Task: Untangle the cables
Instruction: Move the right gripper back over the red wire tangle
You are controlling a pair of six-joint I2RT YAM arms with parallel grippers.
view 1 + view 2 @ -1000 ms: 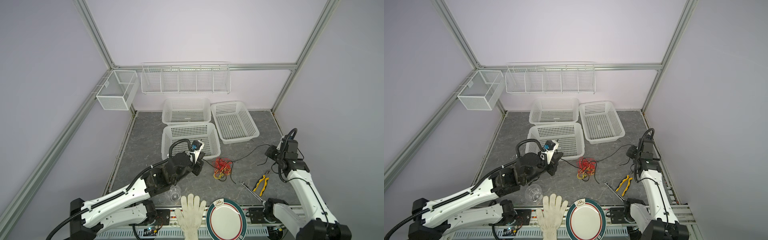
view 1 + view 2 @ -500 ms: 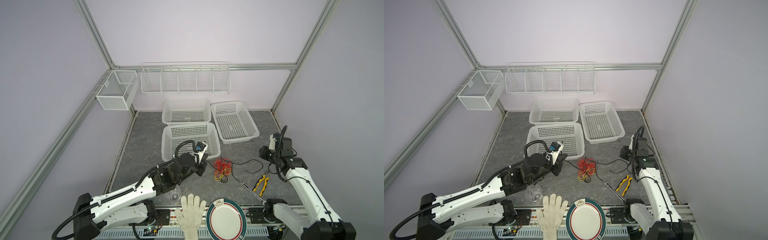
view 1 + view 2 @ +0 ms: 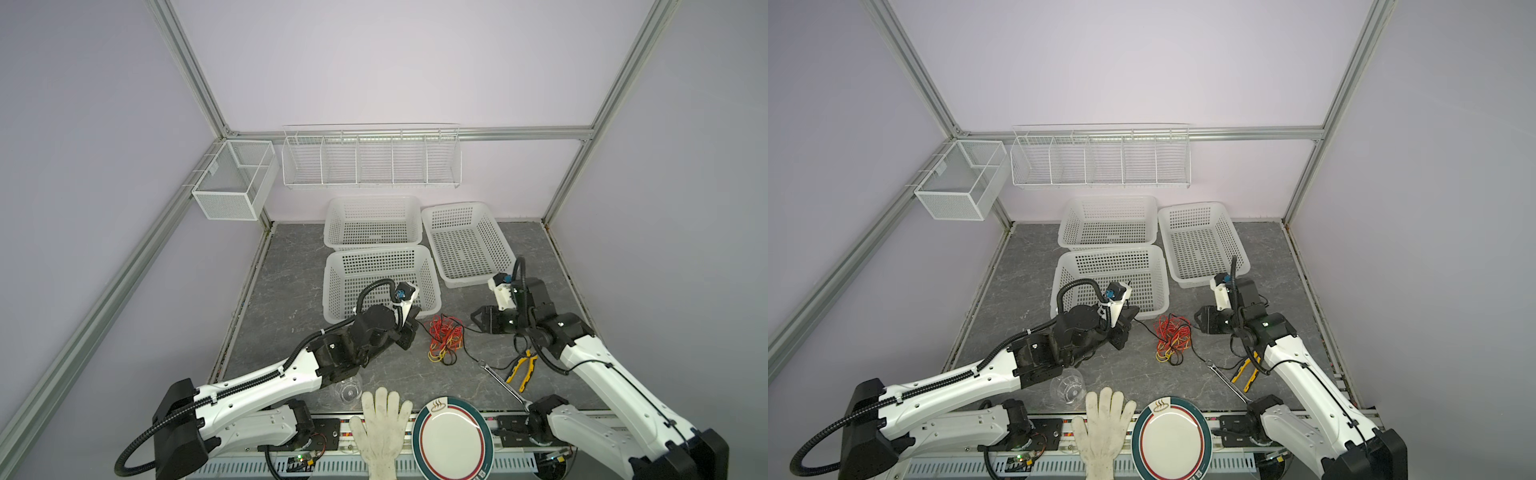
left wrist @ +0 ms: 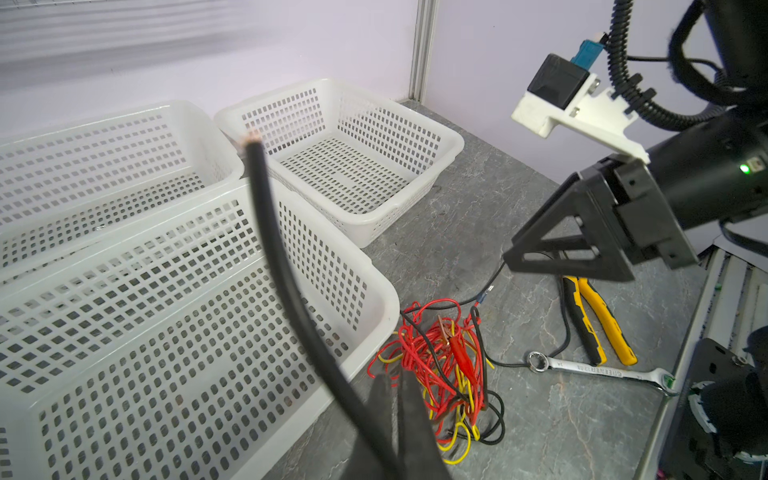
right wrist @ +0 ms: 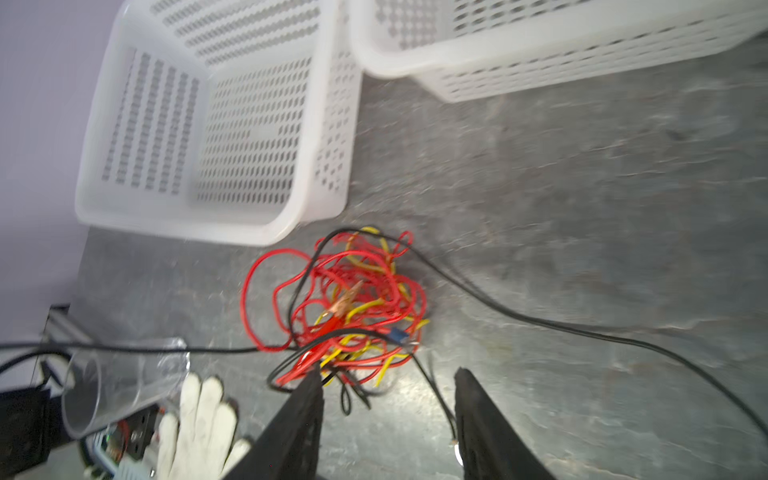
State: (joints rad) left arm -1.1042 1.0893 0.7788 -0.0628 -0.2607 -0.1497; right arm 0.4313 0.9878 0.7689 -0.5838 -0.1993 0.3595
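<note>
The left tool [image 4: 392, 376] was clamped shut on the black cable [image 4: 282, 257], just left of the cables [image 3: 444, 338], which lay knotted on the desk [image 3: 291, 299] beside the near basket [image 3: 380, 253]. The right tool [image 5: 388, 374] hung half open, holding nothing, just right of the knot. Seemingly the black strand was being worked free, and next that tool needed a fresh pinch and an outward pull.

The right jaws opened and moved toward the cables [image 3: 445, 338].

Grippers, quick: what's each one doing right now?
Left gripper: shut on the black cable.
Right gripper: open, gripping nothing.
</note>
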